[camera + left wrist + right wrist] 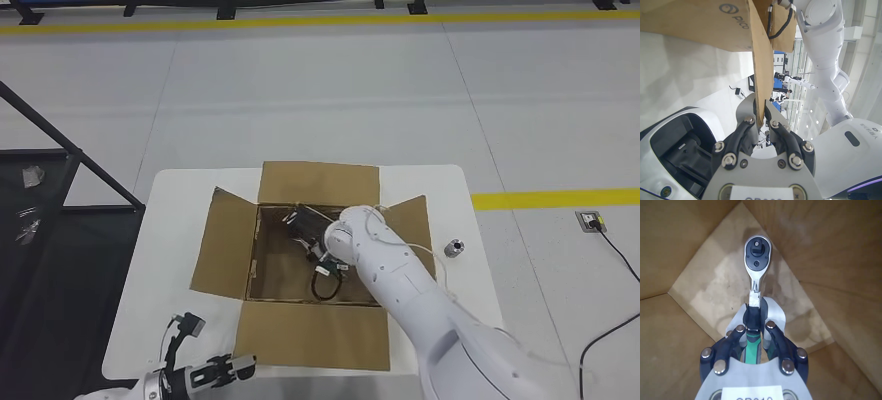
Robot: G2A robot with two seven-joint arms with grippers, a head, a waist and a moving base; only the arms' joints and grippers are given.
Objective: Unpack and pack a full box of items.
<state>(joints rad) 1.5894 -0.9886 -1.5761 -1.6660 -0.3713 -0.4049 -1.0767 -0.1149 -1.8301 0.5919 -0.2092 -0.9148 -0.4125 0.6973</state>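
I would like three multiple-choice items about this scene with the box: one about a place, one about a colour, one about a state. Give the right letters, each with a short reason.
1. Where does the small metal socket lie?
A. inside the cardboard box
B. on the table, beside the box
C. in the left claw

2. What colour is the handle of the ratchet wrench?
A. red
B. yellow
C. green

3. What is the state of the left claw?
A. shut on a box flap
B. open above the table
C. shut on the socket

Right letters:
1 B: the top view shows it on the white surface, apart from the box.
2 C: the green handle shows in the right claw, which holds the wrench inside the box.
3 A: the left wrist view shows the cardboard edge pinched in it.
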